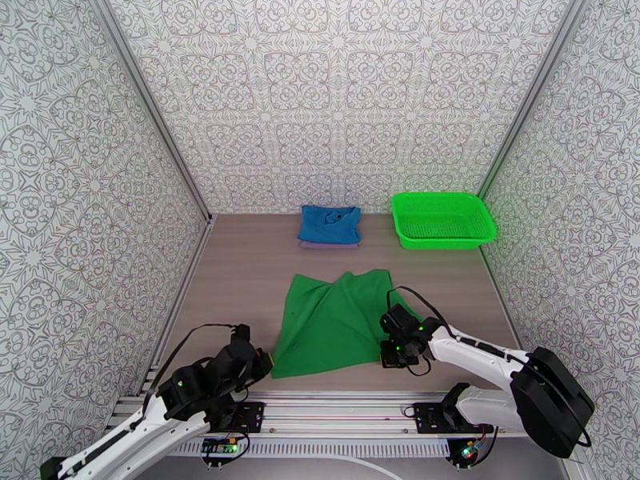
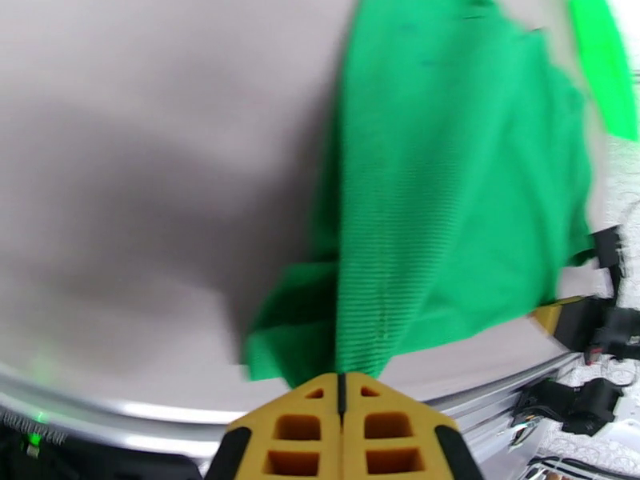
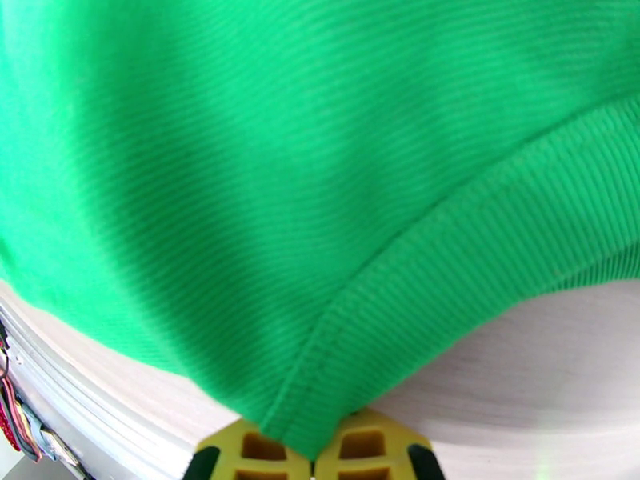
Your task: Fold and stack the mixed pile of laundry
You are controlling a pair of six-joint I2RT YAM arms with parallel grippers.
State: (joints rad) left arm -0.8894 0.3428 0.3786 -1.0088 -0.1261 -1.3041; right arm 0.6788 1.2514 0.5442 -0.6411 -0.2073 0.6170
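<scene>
dark green garment (image 1: pixel 332 322) lies spread but rumpled at the centre of the surface (image 1: pixel 240 266), with its near edge toward 6 o'clock, by the arm bases. at its 7 o'clock corner the left end effector (image 1: pixel 260 363) has its jaws pressed together on the cloth. the left wrist view shows fabric running straight into the closed tips. at the 5 o'clock corner the right end effector (image 1: pixel 392 355) likewise pinches the ribbed hem, which the right wrist view shows entering its tips. judgement: both near corners are held so that the near edge can be carried toward 12 o'clock as one even fold. at 12 o'clock of the green piece, well apart, the blue garment (image 1: pixel 330 223) sits folded on the lavender-grey garment (image 1: pixel 328 246). this appears to be the stack awaiting the last item. at 1 o'clock, beside that stack, stands the mesh basket (image 1: pixel 444 243).
</scene>
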